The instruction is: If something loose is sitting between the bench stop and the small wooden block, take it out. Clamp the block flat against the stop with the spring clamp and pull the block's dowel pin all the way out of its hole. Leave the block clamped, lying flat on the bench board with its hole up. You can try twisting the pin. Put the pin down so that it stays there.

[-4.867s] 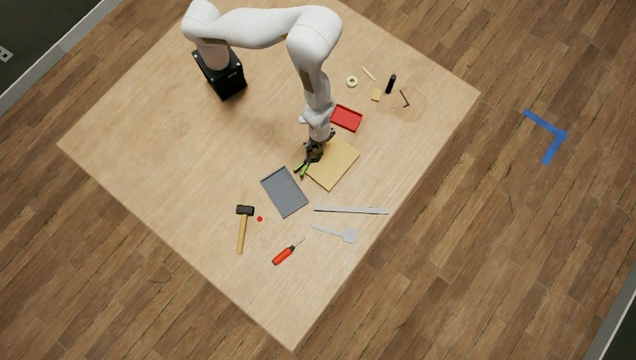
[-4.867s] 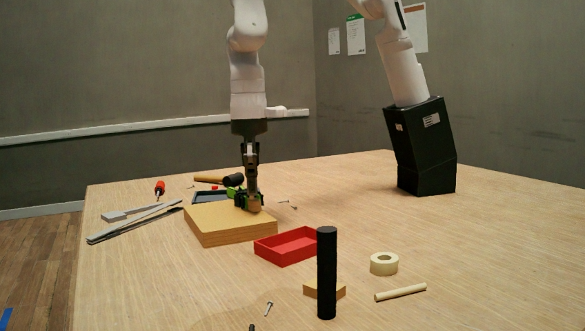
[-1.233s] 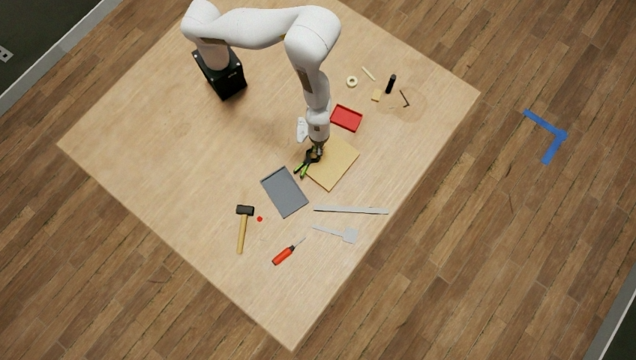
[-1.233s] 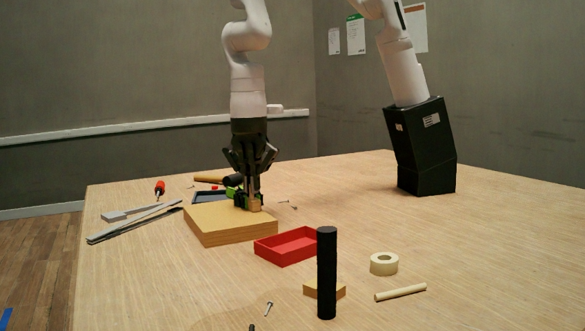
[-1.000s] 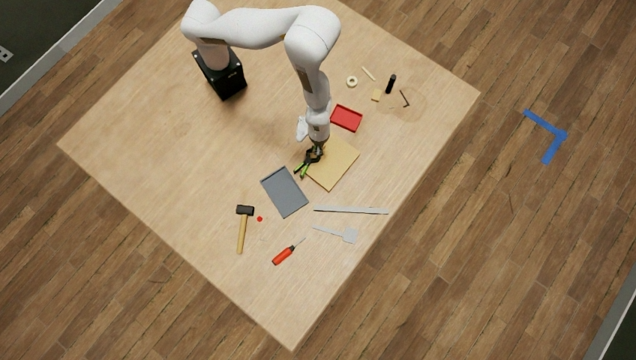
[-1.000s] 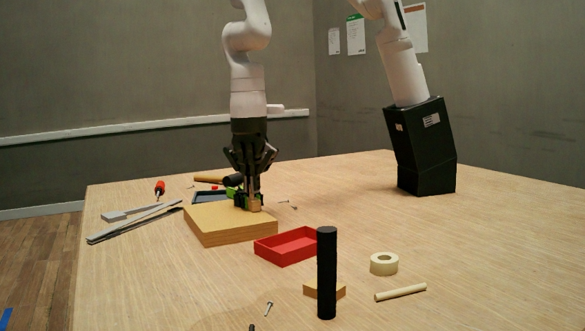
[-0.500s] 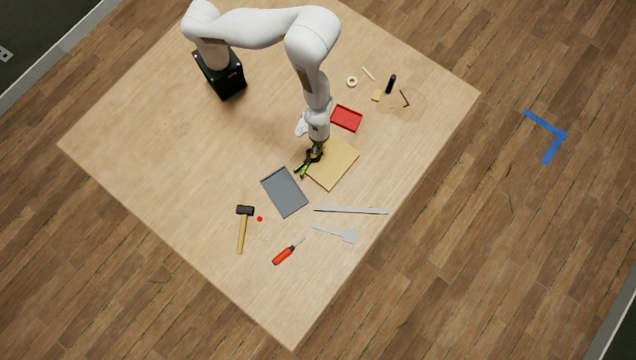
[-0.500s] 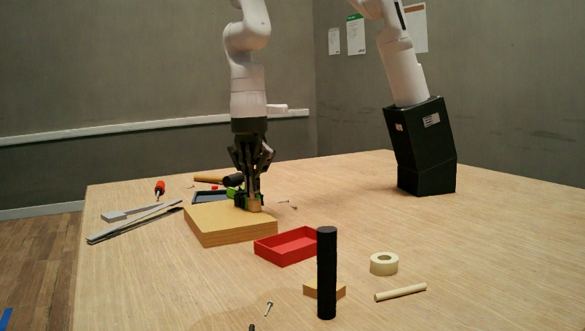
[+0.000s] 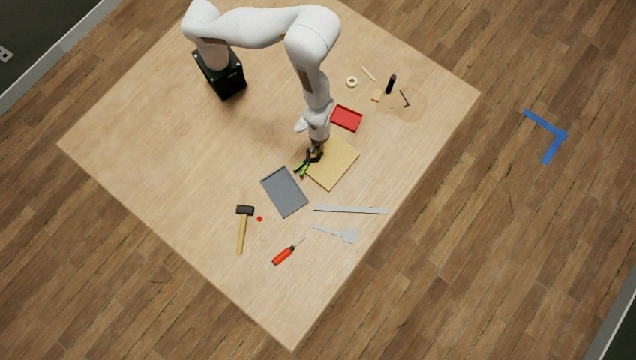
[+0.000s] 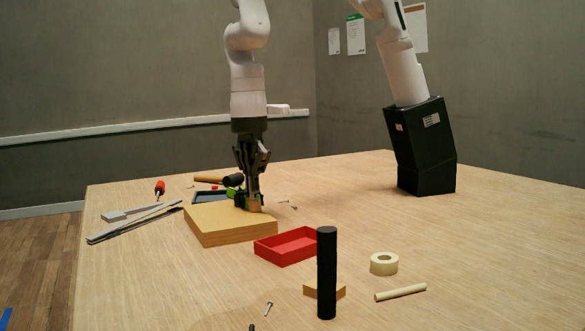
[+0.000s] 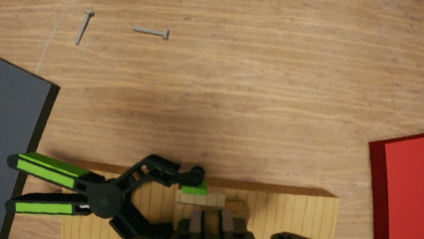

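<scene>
The spring clamp (image 9: 310, 158) (image 10: 232, 192) (image 11: 105, 199), black with green handles, lies on the bench board (image 9: 334, 171) (image 10: 225, 217) (image 11: 299, 211) with its jaws around the small wooden block (image 10: 254, 206). In the wrist view one green pad rests against a pale wooden strip (image 11: 201, 199), stop or block; I cannot tell which. The other pad is hidden by my fingers. My gripper (image 10: 253, 196) (image 11: 211, 225) points straight down above the block, its fingers nearly together on the dowel pin (image 11: 211, 217). The pin's lower part, the hole and the gap at the stop are hidden.
A grey tray (image 9: 284, 192) (image 11: 22, 115) lies beside the clamp handles, and a red tray (image 9: 346, 118) (image 10: 283, 247) (image 11: 410, 189) on the board's other side. Two nails (image 11: 85, 27) (image 11: 151, 33) lie near the board. A black cylinder (image 10: 326, 272) stands upright. The mallet (image 9: 242, 229) lies farther off.
</scene>
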